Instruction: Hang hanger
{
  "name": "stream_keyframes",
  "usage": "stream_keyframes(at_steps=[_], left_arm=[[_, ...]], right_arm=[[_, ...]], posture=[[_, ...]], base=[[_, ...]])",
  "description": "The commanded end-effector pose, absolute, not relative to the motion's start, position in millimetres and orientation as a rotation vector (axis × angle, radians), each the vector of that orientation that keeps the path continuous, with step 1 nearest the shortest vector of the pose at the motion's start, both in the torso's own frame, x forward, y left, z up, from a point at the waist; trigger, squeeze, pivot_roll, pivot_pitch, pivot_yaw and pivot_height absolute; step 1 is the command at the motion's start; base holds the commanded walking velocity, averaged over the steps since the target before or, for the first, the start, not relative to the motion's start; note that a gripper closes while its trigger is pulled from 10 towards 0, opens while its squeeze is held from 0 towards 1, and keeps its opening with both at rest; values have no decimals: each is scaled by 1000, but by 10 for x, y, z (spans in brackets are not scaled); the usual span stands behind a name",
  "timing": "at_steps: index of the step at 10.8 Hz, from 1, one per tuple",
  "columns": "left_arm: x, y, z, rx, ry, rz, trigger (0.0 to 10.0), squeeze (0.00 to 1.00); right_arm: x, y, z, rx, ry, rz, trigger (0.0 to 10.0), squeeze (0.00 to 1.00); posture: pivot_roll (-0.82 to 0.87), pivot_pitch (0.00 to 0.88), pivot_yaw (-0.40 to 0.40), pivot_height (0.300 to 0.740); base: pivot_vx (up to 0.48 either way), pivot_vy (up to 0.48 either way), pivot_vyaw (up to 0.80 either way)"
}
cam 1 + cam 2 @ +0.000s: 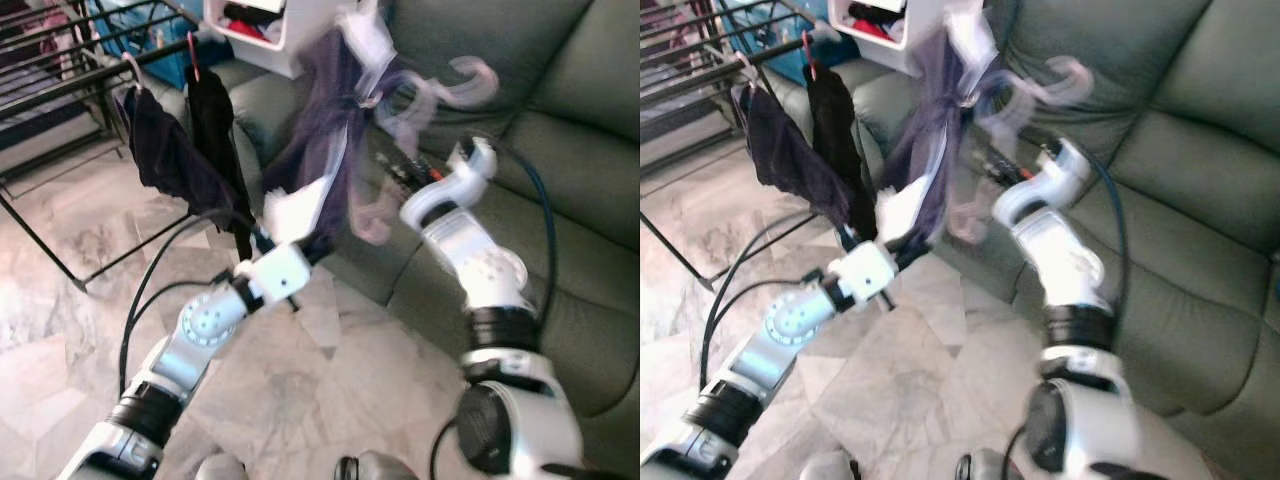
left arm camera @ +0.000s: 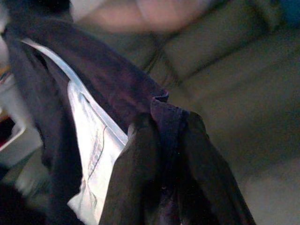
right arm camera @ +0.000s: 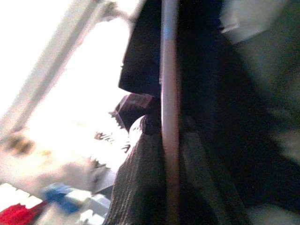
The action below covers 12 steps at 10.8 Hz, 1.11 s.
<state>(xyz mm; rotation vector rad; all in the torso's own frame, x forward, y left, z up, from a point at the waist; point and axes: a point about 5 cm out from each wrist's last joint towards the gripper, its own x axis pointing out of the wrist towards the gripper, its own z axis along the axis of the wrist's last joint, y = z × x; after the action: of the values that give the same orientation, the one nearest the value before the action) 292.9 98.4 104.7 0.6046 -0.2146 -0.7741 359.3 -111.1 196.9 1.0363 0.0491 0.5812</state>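
Dark green leather sofa point(image 1: 560, 150) runs from 12 to 4 o'clock, deep seams between its cushions. Pale marble-tile floor point(image 1: 60, 290) with grey veining covers 6 to 9 o'clock. Black metal drying rack point(image 1: 60, 80) stands at 10 o'clock, a white storage bin point(image 1: 255, 30) near 12; daylight bright, even.

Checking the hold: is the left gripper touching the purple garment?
Touching. Left wrist view shows the garment bunched against the left gripper's fingers.
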Motion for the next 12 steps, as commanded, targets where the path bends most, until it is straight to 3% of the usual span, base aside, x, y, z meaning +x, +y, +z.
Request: stream_keyframes(at_steps=[1,2,4,5,7,9,11,12], left_arm=[[2934,988,925,666,-158,-772,10000,0],[2990,1019,945,664,-163,-730,10000,0],[3012,1019,931,673,-167,-710,10000,0],[3006,1037,913,664,-168,-687,10000,0],[2972,1056,863,645,-151,-678,10000,0],[3008,1099,870,644,-149,-612,10000,0],[3082,1148,980,666,-184,-555,10000,0],[3115,1198,1112,667,-242,-484,10000,0]], right_arm=[[3511,-1114,2437,1041,-131,713,10000,0],[3409,-1031,2503,1048,-138,783,10000,0],[3425,-1141,2450,1015,-138,705,10000,0],[3517,-1475,2289,816,-124,526,10000,0],[3526,-1768,2097,444,-98,406,10000,0],[3565,-1976,1973,286,-113,189,10000,0],[3508,-1762,1801,472,-38,257,10000,0],[3455,-1706,1530,747,134,223,10000,0]], posture=[[-57,29,-56,740],[-59,28,-58,740],[-68,26,-61,740],[-70,24,-65,740],[-73,23,-70,740],[-76,33,-71,740],[-85,59,-72,740],[-87,78,-78,740]], base=[[0,0,0],[0,0,0],[0,0,0],[0,0,0],[0,0,0],[0,0,0],[0,0,0],[0,0,0]])
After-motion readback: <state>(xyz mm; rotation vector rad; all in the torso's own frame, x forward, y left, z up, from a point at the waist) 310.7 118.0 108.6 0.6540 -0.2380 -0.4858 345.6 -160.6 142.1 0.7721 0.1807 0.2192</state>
